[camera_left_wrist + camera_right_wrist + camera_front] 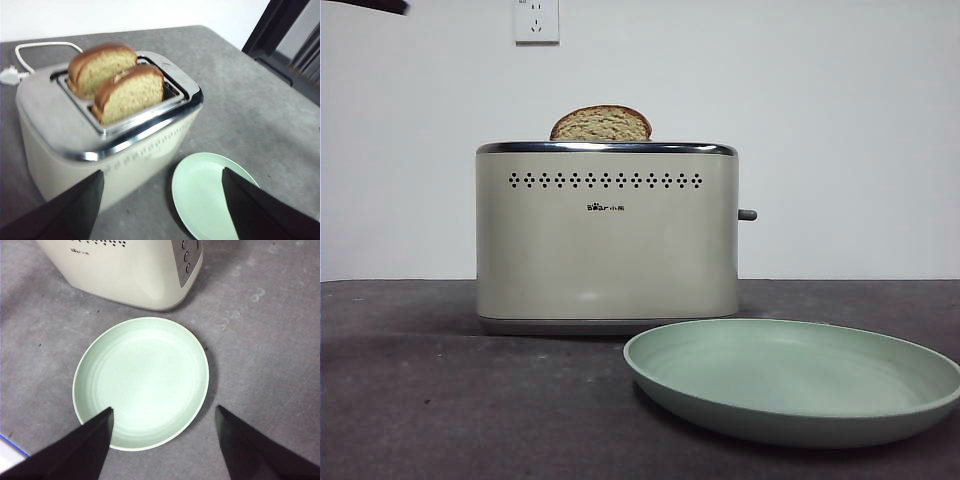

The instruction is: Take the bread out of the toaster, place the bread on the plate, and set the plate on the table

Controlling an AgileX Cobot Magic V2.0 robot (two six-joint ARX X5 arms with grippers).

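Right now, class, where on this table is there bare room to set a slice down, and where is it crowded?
Bare table borders the plate on the side away from the toaster; another bare stretch lies in front of the toaster in the front view. The plate's floor is bare too. It is crowded where the plate rim nears the toaster's base, and in the slots, holding two bread slices.
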